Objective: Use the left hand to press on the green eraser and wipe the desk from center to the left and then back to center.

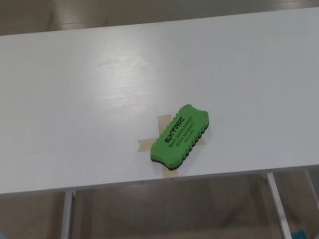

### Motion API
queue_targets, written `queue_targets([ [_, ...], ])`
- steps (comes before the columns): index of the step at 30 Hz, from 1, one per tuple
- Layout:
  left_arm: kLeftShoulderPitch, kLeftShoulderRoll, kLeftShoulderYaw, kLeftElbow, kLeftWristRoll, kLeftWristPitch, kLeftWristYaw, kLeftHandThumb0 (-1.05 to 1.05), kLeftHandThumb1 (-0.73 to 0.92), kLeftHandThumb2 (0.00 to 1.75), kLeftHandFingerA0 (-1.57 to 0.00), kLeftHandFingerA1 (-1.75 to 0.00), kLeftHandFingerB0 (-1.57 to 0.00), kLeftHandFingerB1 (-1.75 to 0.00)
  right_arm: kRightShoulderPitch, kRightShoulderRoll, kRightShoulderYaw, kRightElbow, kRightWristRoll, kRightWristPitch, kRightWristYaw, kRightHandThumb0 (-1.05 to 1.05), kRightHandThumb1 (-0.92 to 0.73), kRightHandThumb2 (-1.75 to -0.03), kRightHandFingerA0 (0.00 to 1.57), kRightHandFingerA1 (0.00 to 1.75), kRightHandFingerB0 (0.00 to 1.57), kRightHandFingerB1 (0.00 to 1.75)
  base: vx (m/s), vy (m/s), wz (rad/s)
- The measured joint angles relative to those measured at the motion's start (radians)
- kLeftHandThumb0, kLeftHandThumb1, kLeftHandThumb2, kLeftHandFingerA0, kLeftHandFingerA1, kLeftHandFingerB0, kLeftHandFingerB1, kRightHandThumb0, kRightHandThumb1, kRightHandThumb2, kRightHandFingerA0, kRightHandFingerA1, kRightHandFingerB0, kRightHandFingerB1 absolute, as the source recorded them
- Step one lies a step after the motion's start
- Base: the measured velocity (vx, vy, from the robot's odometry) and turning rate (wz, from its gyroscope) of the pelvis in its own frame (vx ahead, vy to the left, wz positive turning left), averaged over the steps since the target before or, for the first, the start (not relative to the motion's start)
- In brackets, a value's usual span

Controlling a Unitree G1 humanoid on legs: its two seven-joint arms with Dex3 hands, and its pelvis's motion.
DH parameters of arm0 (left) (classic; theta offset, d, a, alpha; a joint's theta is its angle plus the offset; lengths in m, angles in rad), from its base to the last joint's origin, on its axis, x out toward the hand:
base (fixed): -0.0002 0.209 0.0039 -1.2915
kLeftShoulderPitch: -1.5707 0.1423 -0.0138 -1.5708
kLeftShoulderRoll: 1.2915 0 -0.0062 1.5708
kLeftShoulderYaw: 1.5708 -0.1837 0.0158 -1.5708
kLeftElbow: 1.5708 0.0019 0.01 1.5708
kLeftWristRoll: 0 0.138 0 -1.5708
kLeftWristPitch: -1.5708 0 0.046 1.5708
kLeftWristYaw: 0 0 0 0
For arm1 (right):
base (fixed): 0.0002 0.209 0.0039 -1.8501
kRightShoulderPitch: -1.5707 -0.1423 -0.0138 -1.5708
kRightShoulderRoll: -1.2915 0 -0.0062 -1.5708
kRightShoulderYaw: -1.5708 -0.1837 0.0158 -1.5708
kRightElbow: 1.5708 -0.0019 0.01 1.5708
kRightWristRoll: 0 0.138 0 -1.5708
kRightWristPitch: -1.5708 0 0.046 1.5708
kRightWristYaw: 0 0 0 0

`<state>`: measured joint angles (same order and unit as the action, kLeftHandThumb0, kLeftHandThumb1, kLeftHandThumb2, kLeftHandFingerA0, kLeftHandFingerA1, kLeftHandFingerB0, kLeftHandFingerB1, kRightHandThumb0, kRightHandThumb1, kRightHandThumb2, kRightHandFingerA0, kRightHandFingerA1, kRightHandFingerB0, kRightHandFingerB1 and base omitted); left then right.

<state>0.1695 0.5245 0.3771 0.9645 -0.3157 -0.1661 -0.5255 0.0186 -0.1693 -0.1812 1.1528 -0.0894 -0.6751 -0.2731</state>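
Desk [58,97], white, rectangular and smooth-topped on pale metal legs, fills most of the head view, and on it lies one thing only: the green moulded-plastic eraser [180,136] with wavy edges and black lettering on its back. The eraser sits near the desk's front edge, roughly midway along that edge, lying flat and angled so that its far end points up and to the right. Under it is a cross of tan masking tape [161,123], whose arms show just beyond the eraser's left and far sides; the eraser covers the middle of the cross, so it rests on what looks like the centre mark.

Neither the left hand nor the right hand is in view, so nothing can be said about whether their fingers are released, clenched or grasping. Nothing touches the eraser.

As to progress, the pictures allow two readings. The eraser on the tape cross fits a wipe that is finished and brought back to centre, and it fits equally a wipe not yet started. No smear or trail on the desk to the left of the eraser settles it. If the wipe is still to come, the whole of it remains: bringing the left hand down on the eraser, pressing, sliding left, and returning to the cross.
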Motion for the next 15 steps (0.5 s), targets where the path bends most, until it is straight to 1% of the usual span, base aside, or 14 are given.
queue_targets([
  [3, -0.082, -0.01, -0.01, 0.147, 0.03, -0.058, 0.067, -0.36, 0.58, 0.58, -0.5, -0.42, -0.31, -0.32, -0.017, -0.022, -0.032, 0.018, 0.015, 0.033, 0.0, -0.36, -0.65, -0.61, 0.57, 0.47, 0.42, 0.36, 0.0, 0.0, 0.0],
  [7, -0.123, -0.02, -0.016, 0.201, 0.046, -0.102, 0.105, -0.35, 0.58, 0.58, -0.49, -0.42, -0.31, -0.32, -0.032, -0.031, -0.055, 0.021, 0.031, 0.052, 0.0, -0.34, -0.68, -0.6, 0.58, 0.48, 0.43, 0.36, 0.0, 0.0, 0.0],
  [8, -0.134, -0.023, -0.018, 0.215, 0.055, -0.121, 0.117, -0.34, 0.56, 0.57, -0.49, -0.42, -0.31, -0.32, -0.034, -0.033, -0.065, 0.021, 0.037, 0.058, 0.001, -0.41, -0.56, -0.84, 0.53, 0.59, 0.38, 0.49, 0.0, 0.0, 0.0],
  [15, -0.16, -0.037, -0.035, 0.226, 0.082, -0.151, 0.175, -0.36, 0.55, 0.57, -0.49, -0.41, -0.31, -0.31, -0.042, -0.032, -0.074, 0.021, 0.056, 0.075, 0.012, -0.41, -0.57, -0.84, 0.53, 0.59, 0.39, 0.49, 0.0, 0.0, 0.0],
])
